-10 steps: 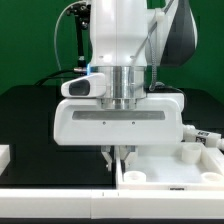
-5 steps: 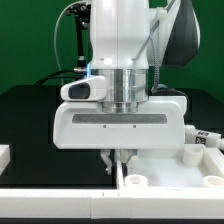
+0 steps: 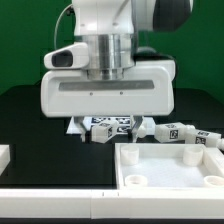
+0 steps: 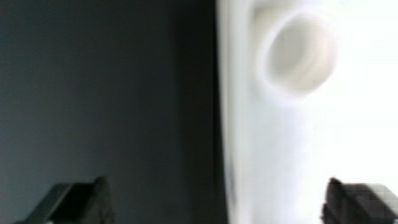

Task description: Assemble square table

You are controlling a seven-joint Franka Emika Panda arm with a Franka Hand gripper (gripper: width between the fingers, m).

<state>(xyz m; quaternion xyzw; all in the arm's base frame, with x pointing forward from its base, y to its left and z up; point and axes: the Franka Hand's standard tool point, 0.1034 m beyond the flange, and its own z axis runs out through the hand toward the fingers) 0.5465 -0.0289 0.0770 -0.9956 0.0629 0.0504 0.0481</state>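
A bulky white robot arm (image 3: 106, 88) is filling the upper middle of the exterior view. It is hiding part of the short chunky white plastic legs (image 3: 112, 128), which are lying behind it on the black table (image 3: 25, 115). Their black-and-white square tags are showing patterns only, with no readable writing. The white plastic square tray-like top (image 3: 165, 170), with raised rim and round corner sockets, is sitting low at the exterior view's right, cut off by the frame. In the blurred wrist view the gripper (image 4: 217, 205) is standing wide and gripping nothing. Its dark fingertips (image 4: 71, 205) are barely showing, one over the black table and one over the top.
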